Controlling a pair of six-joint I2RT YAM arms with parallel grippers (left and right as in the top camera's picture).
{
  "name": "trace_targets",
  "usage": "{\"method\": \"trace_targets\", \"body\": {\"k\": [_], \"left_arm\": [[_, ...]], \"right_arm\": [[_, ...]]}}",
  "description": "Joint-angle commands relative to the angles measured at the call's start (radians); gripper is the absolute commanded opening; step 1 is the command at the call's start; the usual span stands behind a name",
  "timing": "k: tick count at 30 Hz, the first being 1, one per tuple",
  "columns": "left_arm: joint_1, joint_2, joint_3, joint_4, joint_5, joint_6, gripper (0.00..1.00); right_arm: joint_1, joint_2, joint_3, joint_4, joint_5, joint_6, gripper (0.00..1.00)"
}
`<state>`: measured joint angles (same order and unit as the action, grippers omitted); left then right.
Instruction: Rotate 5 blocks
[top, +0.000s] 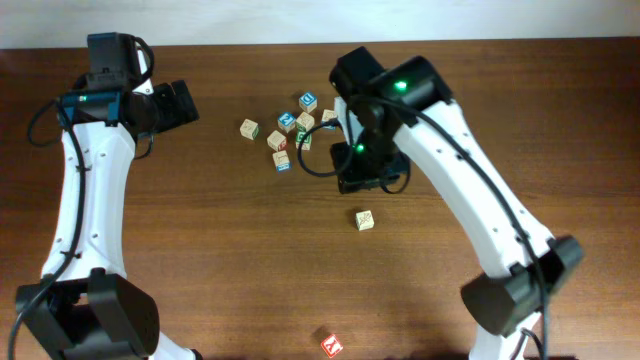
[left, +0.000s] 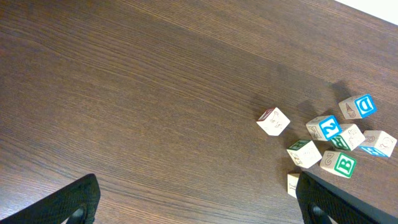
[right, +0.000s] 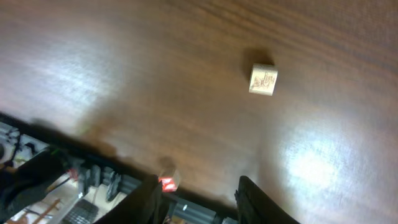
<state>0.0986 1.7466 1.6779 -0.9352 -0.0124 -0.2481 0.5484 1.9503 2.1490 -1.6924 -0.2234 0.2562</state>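
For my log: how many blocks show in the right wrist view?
2: a light-wood block at upper right, and a red-faced block near the table edge; others may lie outside.

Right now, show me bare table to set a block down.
Bare wood runs between the left arm and the lone cube, down to the red block. Crowded: the block cluster by the right arm.

The left arm (top: 82, 190) stretches forward, its left gripper (left: 196, 180) spread wide and empty. The right arm (top: 480, 190) bends inward with its wrist turned down, the right gripper (right: 199, 185) partly parted, holding nothing.
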Motion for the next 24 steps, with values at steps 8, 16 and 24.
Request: {"method": "trace_targets", "body": {"k": [8, 16, 24], "left_arm": [[0.003, 0.0, 0.015, -0.002, -0.01, -0.009, 0.99], [0.003, 0.0, 0.015, -0.002, -0.01, -0.009, 0.99], [0.003, 0.0, 0.015, -0.002, -0.01, -0.009, 0.99]], "right_arm": [[0.328, -0.217, -0.617, 0.276, 0.026, 0.13, 0.52], [0.497, -0.242, -1.03, 0.67, -0.14, 0.055, 0.77], [0.51, -0.108, -1.083, 0.726, -0.215, 0.021, 0.69]]}}
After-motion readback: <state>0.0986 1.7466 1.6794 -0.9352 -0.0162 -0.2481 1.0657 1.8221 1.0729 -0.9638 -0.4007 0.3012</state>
